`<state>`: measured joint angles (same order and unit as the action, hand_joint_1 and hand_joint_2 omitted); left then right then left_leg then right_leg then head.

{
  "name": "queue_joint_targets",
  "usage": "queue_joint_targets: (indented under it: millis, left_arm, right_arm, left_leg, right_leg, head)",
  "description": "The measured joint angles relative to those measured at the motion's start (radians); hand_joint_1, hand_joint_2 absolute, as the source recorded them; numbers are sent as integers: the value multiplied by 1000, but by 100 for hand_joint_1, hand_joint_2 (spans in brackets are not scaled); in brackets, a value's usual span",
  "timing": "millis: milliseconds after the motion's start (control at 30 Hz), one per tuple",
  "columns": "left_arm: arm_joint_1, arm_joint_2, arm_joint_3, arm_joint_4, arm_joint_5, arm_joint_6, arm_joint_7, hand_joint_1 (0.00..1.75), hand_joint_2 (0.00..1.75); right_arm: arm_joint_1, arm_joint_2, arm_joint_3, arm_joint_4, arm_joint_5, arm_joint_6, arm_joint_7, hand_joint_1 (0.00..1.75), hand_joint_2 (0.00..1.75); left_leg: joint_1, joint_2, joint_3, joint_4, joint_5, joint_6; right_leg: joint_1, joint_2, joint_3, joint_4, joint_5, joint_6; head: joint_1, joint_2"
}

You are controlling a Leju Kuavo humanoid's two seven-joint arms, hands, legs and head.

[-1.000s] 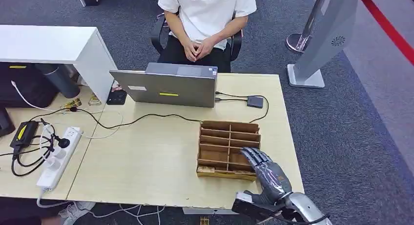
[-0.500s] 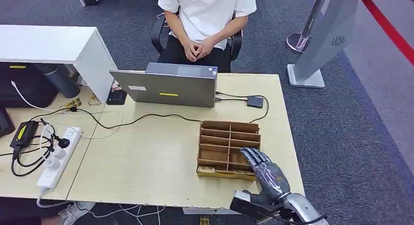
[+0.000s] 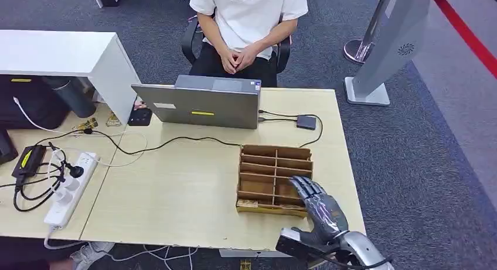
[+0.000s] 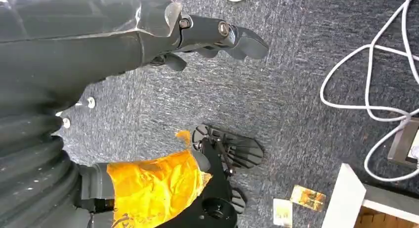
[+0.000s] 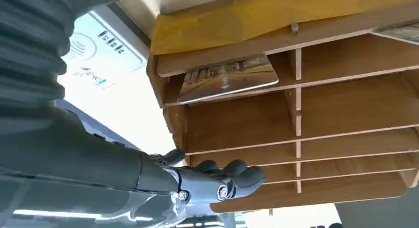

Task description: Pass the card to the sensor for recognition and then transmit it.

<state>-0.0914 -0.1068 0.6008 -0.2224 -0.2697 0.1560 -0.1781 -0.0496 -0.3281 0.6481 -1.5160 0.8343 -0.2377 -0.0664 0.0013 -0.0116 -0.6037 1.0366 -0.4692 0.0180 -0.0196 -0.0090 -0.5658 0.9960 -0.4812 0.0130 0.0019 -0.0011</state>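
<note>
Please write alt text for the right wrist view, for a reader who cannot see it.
A card lies in one slot of a wooden compartment rack, seen close up. The robot's right hand hovers in front of the rack, holding nothing, and a white card reader sits beside the rack.

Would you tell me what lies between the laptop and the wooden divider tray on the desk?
In the head view, a black cable crosses the bare desktop between the laptop and the wooden divider tray.
</note>
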Motion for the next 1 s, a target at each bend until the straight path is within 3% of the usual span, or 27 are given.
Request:
queue_joint_targets:
  millis: [133,233,733,1000]
  left_arm:
    - [0,0,0,0,-2,1,0,0,175]
    - [0,0,0,0,-3,3,0,0,175]
    - [-2,0,0,0,-2,2,-12,0,175]
    - [-2,-1,0,0,-3,3,-14,0,175]
  right_arm:
    - [1,4,-3,1,2,-6,0,169,175]
    - [2,7,-4,1,2,-6,0,173,175]
    - [6,12,-8,1,21,-28,0,175,175]
    - [21,21,-20,0,90,-85,8,175,175]
  left_leg:
    - [0,0,0,0,0,0]
    - [0,0,0,0,0,0]
    - [0,0,0,0,0,0]
    - [0,0,0,0,0,0]
  right_leg:
    - [0,0,0,0,0,0]
    - [0,0,0,0,0,0]
    - [0,0,0,0,0,0]
    - [0,0,1,0,0,0]
  head:
    - [0,0]
    - [0,0]
    - [0,0]
    - [0,0]
